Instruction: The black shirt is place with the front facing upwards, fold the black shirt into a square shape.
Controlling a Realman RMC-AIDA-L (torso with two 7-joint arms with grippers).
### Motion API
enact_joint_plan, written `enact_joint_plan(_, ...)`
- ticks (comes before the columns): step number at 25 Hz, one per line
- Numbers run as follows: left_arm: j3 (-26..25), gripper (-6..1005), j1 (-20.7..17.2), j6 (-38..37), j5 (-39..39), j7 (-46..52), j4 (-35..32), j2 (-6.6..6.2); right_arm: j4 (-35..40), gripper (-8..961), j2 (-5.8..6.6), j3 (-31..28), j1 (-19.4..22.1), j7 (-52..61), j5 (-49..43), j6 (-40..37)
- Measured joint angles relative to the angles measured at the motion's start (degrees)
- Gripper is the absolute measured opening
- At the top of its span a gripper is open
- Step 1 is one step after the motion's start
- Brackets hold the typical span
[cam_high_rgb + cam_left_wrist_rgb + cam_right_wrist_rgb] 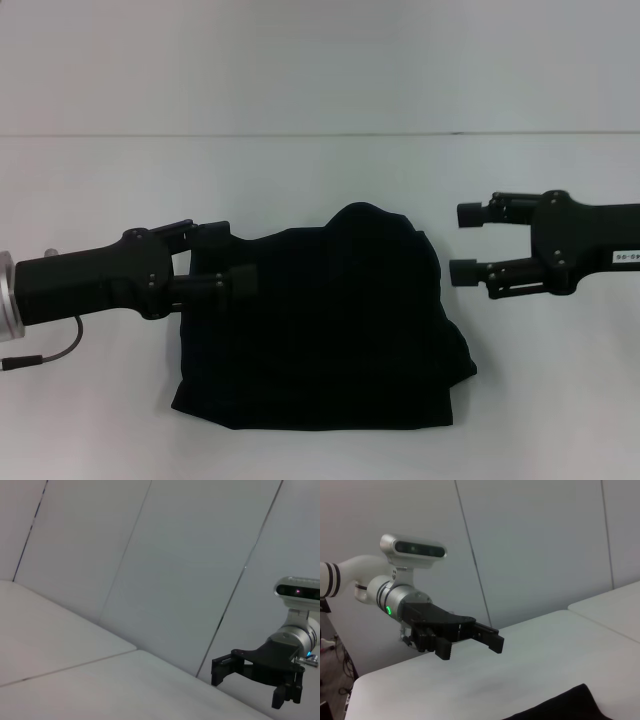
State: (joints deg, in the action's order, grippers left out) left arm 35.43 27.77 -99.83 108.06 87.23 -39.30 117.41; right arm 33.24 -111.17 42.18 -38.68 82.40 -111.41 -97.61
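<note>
A white table point(320, 180) filled the head view, with the black shirt point(325, 330) bunched in a rough folded heap at its middle. The left gripper point(235, 258) hovered at the shirt's left edge, fingers apart; the right gripper point(466, 243) hung just beside its right edge, fingers apart. The left wrist view showed the right gripper point(250, 682) above bare table. The right wrist view showed the left gripper point(472, 642) and a shirt corner point(565, 707).

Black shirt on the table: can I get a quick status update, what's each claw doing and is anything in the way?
Left gripper open at the black shirt's left edge. Right gripper open, clear of the cloth. Shirt folded into a rough block on the table. Nothing in the way.
</note>
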Motion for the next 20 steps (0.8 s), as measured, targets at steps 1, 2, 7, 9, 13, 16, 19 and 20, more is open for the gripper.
enact_joint_plan(1,0.0,920,0.03,0.03,0.15,0.17,0.01,-0.01,-0.06,907,-0.12,-0.01,-0.11,0.11,-0.22,0.06)
enact_joint_plan(2,0.0,920,0.03,0.03,0.19,0.26,0.01,-0.03,-0.17,906,-0.24,-0.06,-0.18,0.15,-0.33,0.1)
enact_joint_plan(7,-0.02,920,0.02,-0.09,0.79,0.47,-0.03,-0.08,-0.38,903,-0.79,-0.19,-0.08,0.25,-0.37,0.45)
enact_joint_plan(9,-0.02,920,0.03,-0.1,0.98,0.61,-0.03,-0.08,-0.38,904,-0.84,-0.24,-0.08,0.41,-0.38,0.22)
enact_joint_plan(13,0.01,920,0.15,-0.68,1.11,0.92,-0.27,-0.14,-0.22,903,-0.89,-0.26,-0.07,0.62,-0.21,-0.19)
enact_joint_plan(16,-0.04,921,0.38,-1.4,1.41,0.93,-0.32,-0.31,-0.37,903,-0.96,-0.4,-0.05,0.67,-0.19,-0.24)
enact_joint_plan(19,-0.01,921,0.56,-1.58,1.59,0.94,-0.32,-0.48,-0.4,902,-0.97,-0.39,-0.17,0.83,-0.17,-0.27)
enact_joint_plan(20,0.07,921,0.62,-1.64,1.61,0.96,-0.26,-0.56,-0.41,902,-0.98,-0.39,-0.24,0.89,-0.16,-0.29)
